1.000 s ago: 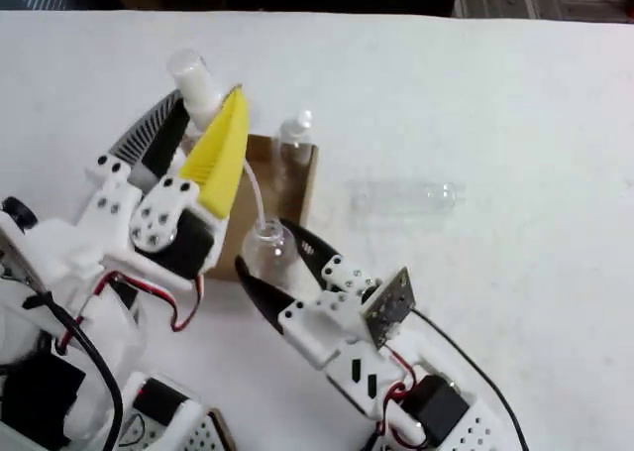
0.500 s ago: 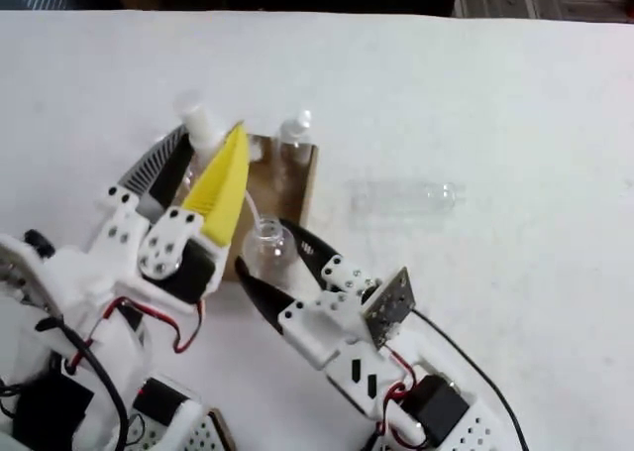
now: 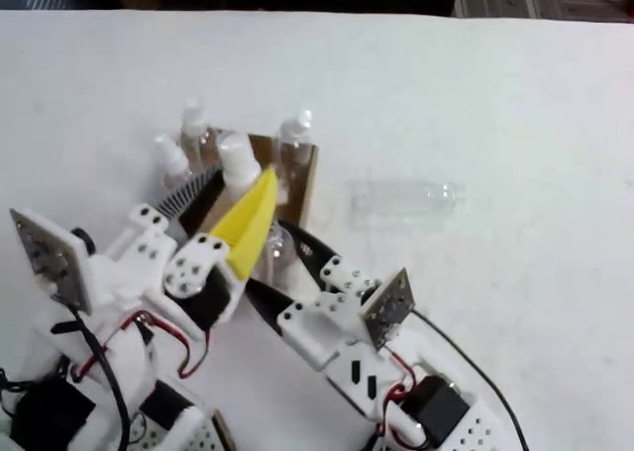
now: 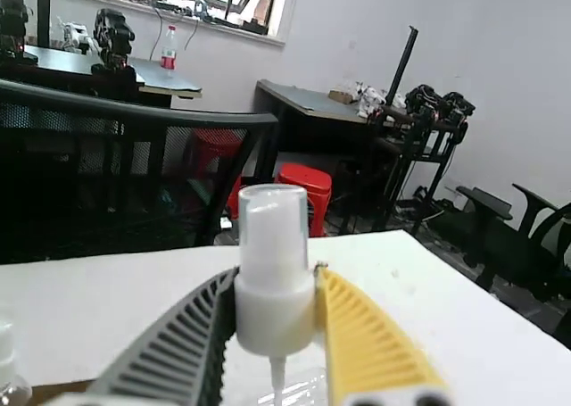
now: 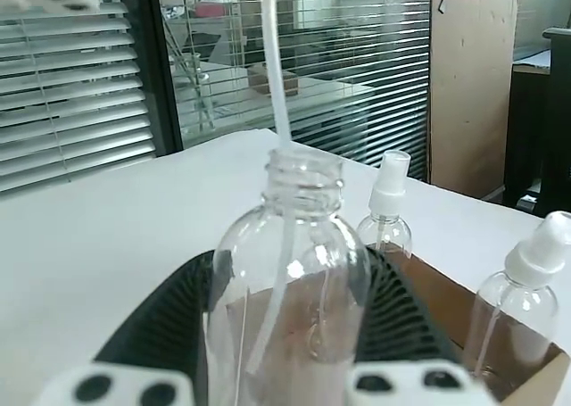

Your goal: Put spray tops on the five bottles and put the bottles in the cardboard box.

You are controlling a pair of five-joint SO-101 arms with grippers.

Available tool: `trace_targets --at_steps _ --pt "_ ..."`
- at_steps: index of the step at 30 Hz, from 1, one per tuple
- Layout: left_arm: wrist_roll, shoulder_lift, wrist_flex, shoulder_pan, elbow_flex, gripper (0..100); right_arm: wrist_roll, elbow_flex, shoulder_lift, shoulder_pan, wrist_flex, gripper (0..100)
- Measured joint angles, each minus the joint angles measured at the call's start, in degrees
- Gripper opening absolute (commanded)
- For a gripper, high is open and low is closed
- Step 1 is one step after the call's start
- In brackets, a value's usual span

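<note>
My left gripper (image 3: pixel 238 176) (image 4: pixel 275 283), with one grey and one yellow finger, is shut on a white spray top (image 3: pixel 238 158) (image 4: pixel 271 277). The top hangs just above an open clear bottle (image 3: pixel 273 249) (image 5: pixel 287 285) that my black right gripper (image 3: pixel 264 250) (image 5: pixel 290 274) is shut on, upright beside the cardboard box (image 3: pixel 306 189) (image 5: pixel 426 279). The top's thin tube (image 5: pixel 280 111) runs down through the bottle's neck. Three capped bottles (image 3: pixel 295 136) (image 3: pixel 193 124) (image 3: pixel 170 156) stand at the box. A bare clear bottle (image 3: pixel 401 198) lies on the table to the right.
The white table (image 3: pixel 475 94) stretches open beyond and to the right of the box. Both arm bases (image 3: pixel 416 411) crowd the near edge. Two of the capped bottles (image 5: pixel 385 217) (image 5: pixel 526 294) stand close behind the held bottle.
My left gripper has carried the spray top nearer and lower, over the held bottle, uncovering two capped bottles at the box's left. The right gripper has stayed put.
</note>
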Motion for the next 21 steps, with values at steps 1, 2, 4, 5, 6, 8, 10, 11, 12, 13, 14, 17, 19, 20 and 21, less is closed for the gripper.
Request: trace_targets --at_steps 1,2,4,5,6,8,10,11,12,13,14,17,19,20,21 --pt "0.0 0.0 0.0 0.18 1.23 2 0.0 0.0 0.0 0.0 0.0 1.5" --pt "0.0 0.0 0.0 0.18 2.64 2 0.0 0.0 0.0 0.0 0.0 1.5" --pt "0.0 0.18 -0.97 0.35 5.36 2 0.0 0.0 0.0 0.0 0.0 1.5" --pt "0.0 0.79 -1.49 0.35 6.07 2 0.0 0.0 0.0 0.09 0.0 1.5" --pt "0.0 1.05 -1.93 0.35 6.33 2 0.0 0.0 0.0 0.09 0.0 1.5" --pt "0.0 0.88 -2.46 0.35 6.51 2 0.0 0.0 0.0 0.18 0.0 1.5" --pt "0.0 0.26 -2.64 0.35 6.51 2 0.0 0.0 0.0 0.09 0.0 1.5" --pt "0.0 0.09 -2.64 0.35 6.51 2 0.0 0.0 0.0 0.09 0.0 1.5" --pt "0.0 0.09 -2.64 0.35 6.51 2 0.0 0.0 0.0 0.09 0.0 1.5" --pt "0.0 0.18 -2.64 0.26 6.51 4 0.0 0.0 0.0 0.09 0.0 1.5" --pt "0.0 0.18 -2.64 0.26 6.51 7 0.0 0.0 0.0 0.09 0.0 1.5" --pt "0.0 -4.22 -2.64 0.35 8.18 19 0.0 0.0 0.0 0.09 0.0 1.5" --pt "0.0 -6.42 -2.2 0.35 10.11 25 0.0 0.0 0.0 0.0 0.0 1.5" --pt "0.0 -7.38 -1.58 0.35 11.43 27 0.0 0.0 0.0 0.0 0.0 1.5" --pt "0.0 -7.82 -0.97 0.44 12.84 27 0.0 0.0 0.0 0.18 0.0 1.5"
